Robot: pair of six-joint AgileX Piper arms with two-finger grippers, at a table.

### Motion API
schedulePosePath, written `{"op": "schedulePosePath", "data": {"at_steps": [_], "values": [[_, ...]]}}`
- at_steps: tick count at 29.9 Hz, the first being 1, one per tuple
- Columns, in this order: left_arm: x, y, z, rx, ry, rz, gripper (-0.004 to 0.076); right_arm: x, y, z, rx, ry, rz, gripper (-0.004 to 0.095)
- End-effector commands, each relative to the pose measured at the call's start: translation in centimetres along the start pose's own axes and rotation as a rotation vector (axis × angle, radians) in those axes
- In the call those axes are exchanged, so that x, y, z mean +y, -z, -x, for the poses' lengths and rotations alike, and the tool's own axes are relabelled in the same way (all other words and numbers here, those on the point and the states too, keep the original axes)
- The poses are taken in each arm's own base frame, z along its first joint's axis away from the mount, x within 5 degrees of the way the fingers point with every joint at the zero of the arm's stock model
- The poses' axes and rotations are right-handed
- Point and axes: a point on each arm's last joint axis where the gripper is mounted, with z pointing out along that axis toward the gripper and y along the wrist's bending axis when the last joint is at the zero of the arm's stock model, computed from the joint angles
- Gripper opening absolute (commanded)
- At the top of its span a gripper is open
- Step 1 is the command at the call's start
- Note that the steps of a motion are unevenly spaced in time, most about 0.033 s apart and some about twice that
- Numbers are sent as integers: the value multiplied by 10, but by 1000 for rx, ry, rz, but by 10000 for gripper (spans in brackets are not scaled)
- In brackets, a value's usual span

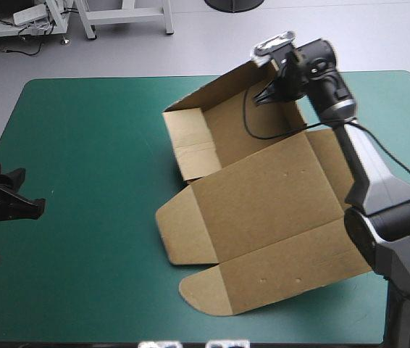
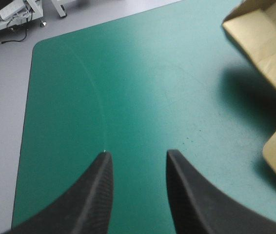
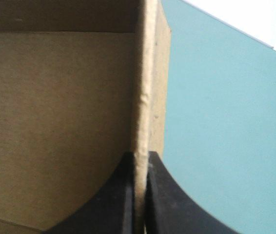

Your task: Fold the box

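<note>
Currently the box [image 1: 263,217] hangs right of centre in the high view, above the teal-green cover [image 1: 89,145]. Its tray part sits toward the upper middle of the frame with several walls raised. The wide lid panel hangs aslant and spreads toward the lower right. One side flap of the lid points toward the centre of the table, and a rounded front flap lies near the bottom edge of the frame.

The right gripper [image 1: 266,94] is in the upper right of the high view, at the tray's far right corner, with its arm running down the frame's right side. In the right wrist view its two black fingers [image 3: 123,195] are all but together, clamped on the top edge of a raised wall. The thin board edge stands between them. The brown inside of the tray lies on one side of that wall and bare cover on the other.

The left gripper [image 1: 32,190] sits at the left edge of the high view, about halfway down, well apart from the box. In the left wrist view its fingers stand apart over bare cover with nothing between them. A corner of the tray and an edge of the lid show ahead and off to one side.
</note>
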Motion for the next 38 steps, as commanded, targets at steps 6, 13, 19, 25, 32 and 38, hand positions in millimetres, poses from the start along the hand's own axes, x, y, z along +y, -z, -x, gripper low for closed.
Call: {"op": "schedulePosePath", "data": {"at_steps": [6, 13, 19, 25, 32, 38], "values": [[-7, -1, -2, 8, -42, -53, 261, -141, 125, -50, -118, -292, -271, -23], [-10, -1, -1, 3, -64, -70, 261, -204, 107, -137, 43, -550, -228, -23], [-8, -1, -1, 3, -68, -57, 261, -207, 58, -197, 207, -575, -199, -23], [-8, -1, -2, 7, -68, -58, 261, -187, 6, -233, 200, -629, -133, -24], [-8, -1, -2, 7, -68, -58, 261, -182, -10, -245, 163, -564, -142, -23], [-8, -1, -2, 7, -68, -58, 262, -184, -10, -244, 156, -455, -146, 129]]}}
